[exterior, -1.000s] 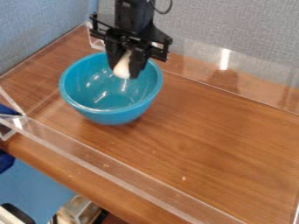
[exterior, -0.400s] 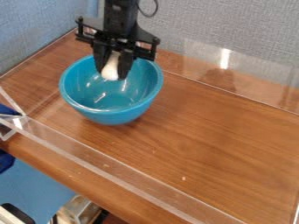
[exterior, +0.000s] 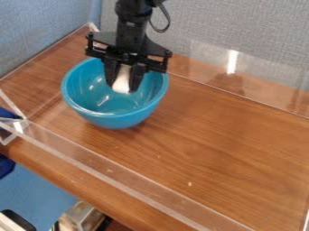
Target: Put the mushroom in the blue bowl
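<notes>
Gripper (exterior: 125, 79) partly closed on the mushroom (exterior: 123, 78), hanging inside the blue bowl (exterior: 90, 101). Placement step; next I open it to release.

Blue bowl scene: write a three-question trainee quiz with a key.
1. True or false: the mushroom lies loose on the wooden table.
2. What sits directly below the gripper? A) blue bowl B) clear wall C) bare wood
3. Fill in: the jaws are closed on the ____.

Key: 1 false, it is held over the bowl; 2 A; 3 mushroom.
</notes>
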{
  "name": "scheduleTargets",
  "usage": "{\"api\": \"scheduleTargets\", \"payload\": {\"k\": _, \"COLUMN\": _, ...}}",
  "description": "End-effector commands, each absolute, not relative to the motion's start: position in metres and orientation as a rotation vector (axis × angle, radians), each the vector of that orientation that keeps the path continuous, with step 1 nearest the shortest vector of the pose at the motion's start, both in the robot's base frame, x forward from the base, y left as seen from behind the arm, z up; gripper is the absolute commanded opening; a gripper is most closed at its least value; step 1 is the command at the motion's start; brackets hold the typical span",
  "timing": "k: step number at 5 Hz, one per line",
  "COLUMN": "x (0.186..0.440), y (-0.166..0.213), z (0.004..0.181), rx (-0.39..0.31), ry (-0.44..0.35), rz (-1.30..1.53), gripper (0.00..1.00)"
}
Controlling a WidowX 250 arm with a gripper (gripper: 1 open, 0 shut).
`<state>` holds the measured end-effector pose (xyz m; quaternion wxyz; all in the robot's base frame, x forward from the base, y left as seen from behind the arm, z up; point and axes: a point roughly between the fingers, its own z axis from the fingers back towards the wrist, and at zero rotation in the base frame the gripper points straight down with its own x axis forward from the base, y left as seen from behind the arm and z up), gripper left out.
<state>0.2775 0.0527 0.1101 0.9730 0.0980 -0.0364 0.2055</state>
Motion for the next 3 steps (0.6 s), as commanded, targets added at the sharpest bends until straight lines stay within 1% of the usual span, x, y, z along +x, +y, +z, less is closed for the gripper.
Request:
{"api": "scheduleTargets", "payload": {"k": 1, "x": 0.2773, "y": 0.0436, "z": 0.1174, "rx": 0.201, "ry": -0.115, "rz": 0.478, "gripper": 0.0}}
{"api": "scheduleTargets", "payload": {"k": 2, "x": 0.2745, "y": 0.0362, "z": 0.1187, "rx": 0.202, "ry": -0.125, "rz": 0.538, "gripper": 0.0}}
{"api": "scheduleTargets", "payload": {"k": 3, "x": 0.2789, "y": 0.0401, "z": 0.1239, "rx": 0.2, "ry": -0.126, "rz": 0.566, "gripper": 0.0}}
